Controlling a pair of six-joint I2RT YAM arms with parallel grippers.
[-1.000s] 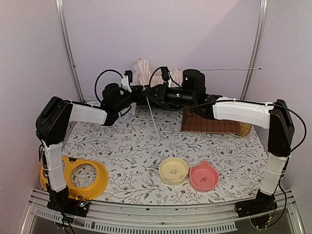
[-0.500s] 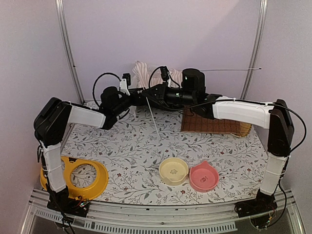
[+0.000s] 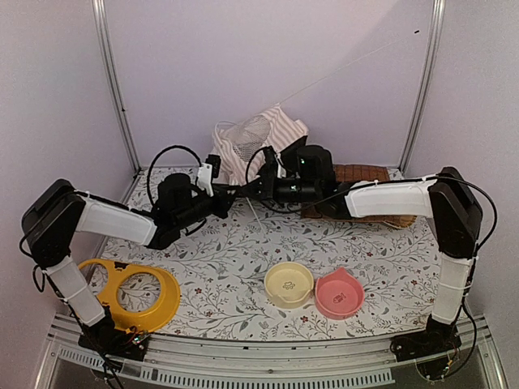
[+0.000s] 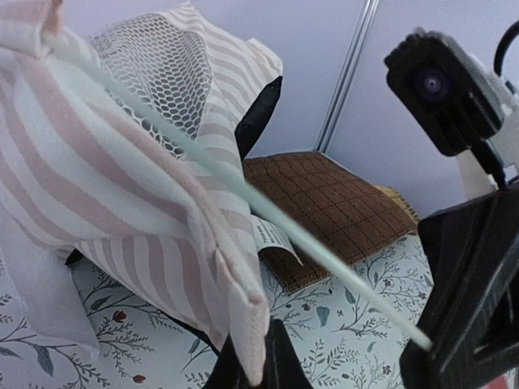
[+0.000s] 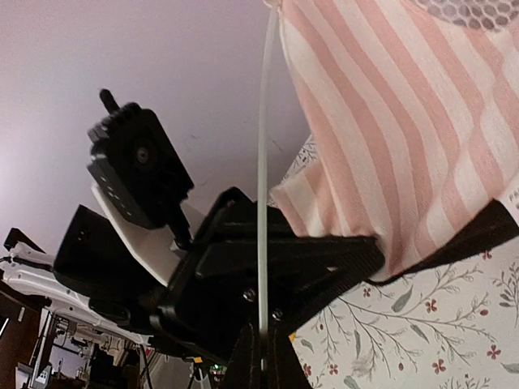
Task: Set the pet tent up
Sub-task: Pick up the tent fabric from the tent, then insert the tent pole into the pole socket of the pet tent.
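Observation:
The pet tent [image 3: 261, 136], pink-and-white striped with a white mesh panel, stands bunched up at the back centre. My left gripper [image 3: 229, 194] is shut on a lower corner of its fabric [image 4: 243, 312], pinched between the jaws [image 4: 258, 358]. My right gripper [image 3: 250, 189] faces it, tip to tip, and is shut on the end of a thin clear pole [image 5: 262, 203] running up into the tent [image 5: 405, 121]. The same pole [image 4: 308, 243] crosses the left wrist view diagonally. In the top view a long pole [image 3: 357, 65] slants up to the right.
A brown quilted mat [image 3: 361, 173] lies behind my right forearm. A cream bowl [image 3: 289, 284] and a pink bowl [image 3: 339, 293] sit near the front. A yellow ring-shaped dish [image 3: 138, 293] lies front left. Metal frame posts [image 3: 113, 89] stand at the back corners.
My left gripper has shut on the tent's corner. Both arms moved lower. The tent now stands taller, and the long pole has swung from level to slanting upward.

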